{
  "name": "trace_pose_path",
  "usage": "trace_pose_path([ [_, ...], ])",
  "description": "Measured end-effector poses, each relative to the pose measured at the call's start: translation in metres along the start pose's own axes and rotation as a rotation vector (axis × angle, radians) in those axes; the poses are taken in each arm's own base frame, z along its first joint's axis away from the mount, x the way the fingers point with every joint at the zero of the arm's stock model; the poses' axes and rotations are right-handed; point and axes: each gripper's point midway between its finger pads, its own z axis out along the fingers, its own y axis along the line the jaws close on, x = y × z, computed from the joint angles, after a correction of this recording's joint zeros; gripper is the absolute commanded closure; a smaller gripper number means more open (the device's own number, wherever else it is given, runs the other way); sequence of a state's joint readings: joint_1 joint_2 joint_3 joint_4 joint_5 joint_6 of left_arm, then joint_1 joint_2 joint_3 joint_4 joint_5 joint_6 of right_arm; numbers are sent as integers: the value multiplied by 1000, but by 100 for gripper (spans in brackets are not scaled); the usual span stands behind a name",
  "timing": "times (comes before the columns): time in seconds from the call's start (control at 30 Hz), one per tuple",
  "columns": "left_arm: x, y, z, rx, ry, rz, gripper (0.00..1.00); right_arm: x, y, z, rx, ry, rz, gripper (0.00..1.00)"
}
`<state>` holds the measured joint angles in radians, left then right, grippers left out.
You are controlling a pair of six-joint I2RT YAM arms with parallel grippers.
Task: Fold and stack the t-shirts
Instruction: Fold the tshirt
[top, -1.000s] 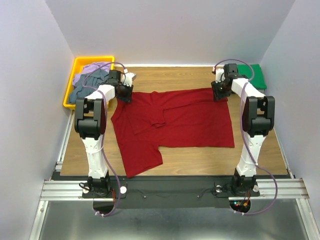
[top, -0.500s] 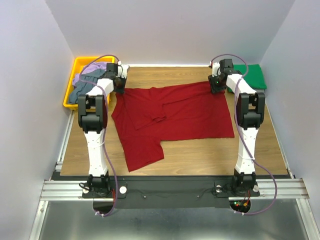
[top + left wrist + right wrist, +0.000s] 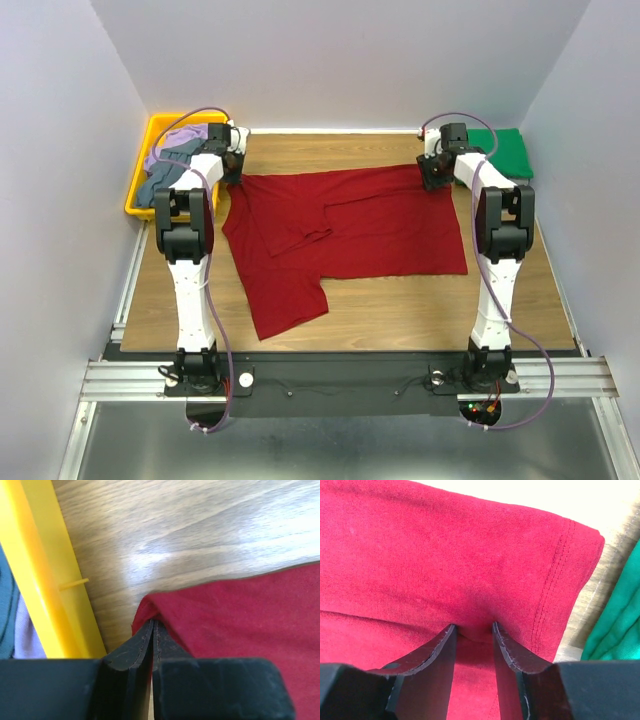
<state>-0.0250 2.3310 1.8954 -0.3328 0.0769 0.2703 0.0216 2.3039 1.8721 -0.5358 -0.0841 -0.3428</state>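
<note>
Dark red cloth t-shirt point(image 3: 350, 230) is spread flat mid wooden bench point(image 3: 400, 310). Left gripper point(image 3: 153, 622) is pinched almost closed on its far-left corner. Right gripper point(image 3: 474, 626) rests part-open on the cloth near the far-right corner. Step: first fold. Next, probably: open the right gripper wider.

Your wooden worktop point(image 3: 400, 310) carries three things. A dark red t-shirt point(image 3: 380, 235) lies spread over the middle, with a folded-over layer at its 10 o'clock part and one flap reaching out toward 7 o'clock. At about 1 o'clock, in the far corner, a folded green t-shirt point(image 3: 505, 150) lies flat; a narrow strip of bare wood parts it from the red cloth's far-right corner. At about 11 o'clock a yellow tray point(image 3: 165, 120) sits on the far corner, just beside the red shirt's other far corner.
</note>
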Motion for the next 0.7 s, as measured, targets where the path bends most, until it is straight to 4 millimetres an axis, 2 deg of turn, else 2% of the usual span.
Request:
trace_pose_path([
  [0.13,0,2,0,-5,3,8,83,0,-1,-1,4,-1,-9,54],
  [0.27,-2,-7,-1,49,-12,19,68,-1,1,-3,-13,-4,-23,42],
  [0.3,-5,-12,-3,81,-24,23,64,-2,4,-6,-28,-6,-26,33],
  [0.33,-5,-16,-4,102,-28,23,61,-3,6,-10,-40,-7,-28,33],
  [0.37,-6,-20,-9,129,-36,28,58,-4,9,-14,-56,-10,-29,17],
  [0.43,-12,-31,-23,190,-63,33,53,-11,15,-30,-89,-37,-45,3],
  [0.47,-21,-37,-38,227,-95,40,50,-15,17,-40,-103,-52,-57,0],
  [0.53,-36,-43,-62,261,-148,56,47,-28,23,-76,-126,-112,-95,0],
  [0.57,-46,-47,-82,285,-185,73,45,-32,24,-87,-130,-127,-112,0],
  [0.63,-68,-54,-137,321,-300,135,44,-43,26,-130,-124,-197,-171,3],
  [0.7,-72,-61,-181,346,-378,224,44,-44,30,-167,-120,-242,-240,6],
])
